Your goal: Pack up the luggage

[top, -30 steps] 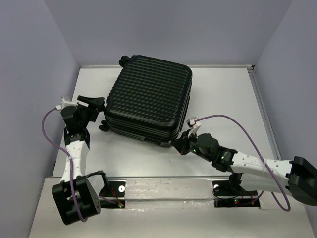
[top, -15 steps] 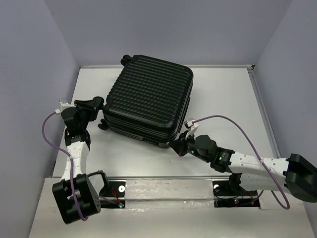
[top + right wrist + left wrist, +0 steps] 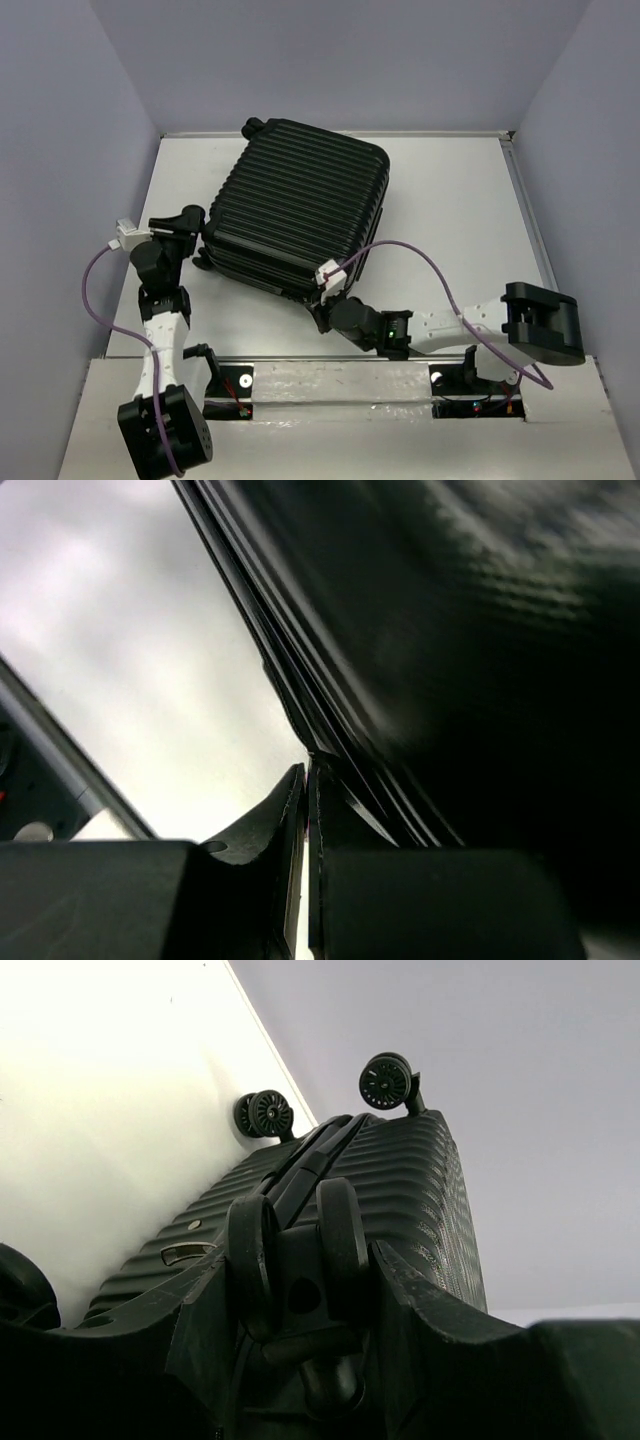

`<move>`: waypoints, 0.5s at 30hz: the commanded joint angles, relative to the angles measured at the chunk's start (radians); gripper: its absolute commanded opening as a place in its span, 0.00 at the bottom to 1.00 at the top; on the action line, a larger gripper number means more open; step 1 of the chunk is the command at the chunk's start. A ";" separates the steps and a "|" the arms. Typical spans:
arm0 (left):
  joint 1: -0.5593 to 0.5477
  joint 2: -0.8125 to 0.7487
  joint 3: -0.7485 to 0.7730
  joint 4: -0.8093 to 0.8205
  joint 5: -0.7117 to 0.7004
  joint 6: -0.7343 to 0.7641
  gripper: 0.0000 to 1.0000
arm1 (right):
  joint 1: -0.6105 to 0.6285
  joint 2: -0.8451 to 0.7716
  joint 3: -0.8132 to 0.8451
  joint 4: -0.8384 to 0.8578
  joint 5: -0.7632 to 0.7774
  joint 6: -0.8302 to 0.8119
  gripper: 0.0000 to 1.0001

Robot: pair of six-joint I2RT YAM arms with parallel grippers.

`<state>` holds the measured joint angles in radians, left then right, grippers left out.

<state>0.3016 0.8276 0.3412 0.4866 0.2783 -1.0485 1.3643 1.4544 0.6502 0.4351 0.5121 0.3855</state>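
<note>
On the table (image 3: 450, 200), left hand (image 3: 300, 1260) clamps luggage (image 3: 300, 200) wheel (image 3: 340, 1225); right hand (image 3: 306, 780) closed tight.

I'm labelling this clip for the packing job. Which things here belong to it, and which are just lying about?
Belongs to the job:
- luggage, closed, lying on its broad side
- its wheel, flanked by the left gripper
- right gripper, shut at the luggage's near edge

Just there:
- table
- purple cable on the right arm
No loose item shows.
</note>
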 commanded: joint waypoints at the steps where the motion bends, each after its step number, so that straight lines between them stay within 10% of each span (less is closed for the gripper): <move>1: -0.110 -0.082 -0.083 0.004 0.193 0.134 0.06 | 0.018 0.147 0.159 0.134 0.009 -0.048 0.07; 15: -0.255 -0.369 -0.019 -0.388 0.177 0.321 0.06 | -0.037 0.350 0.538 0.148 -0.445 -0.151 0.07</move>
<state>0.1658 0.5240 0.2966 0.2314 0.1802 -0.9276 1.3682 1.8362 1.0641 0.4679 0.4469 0.1967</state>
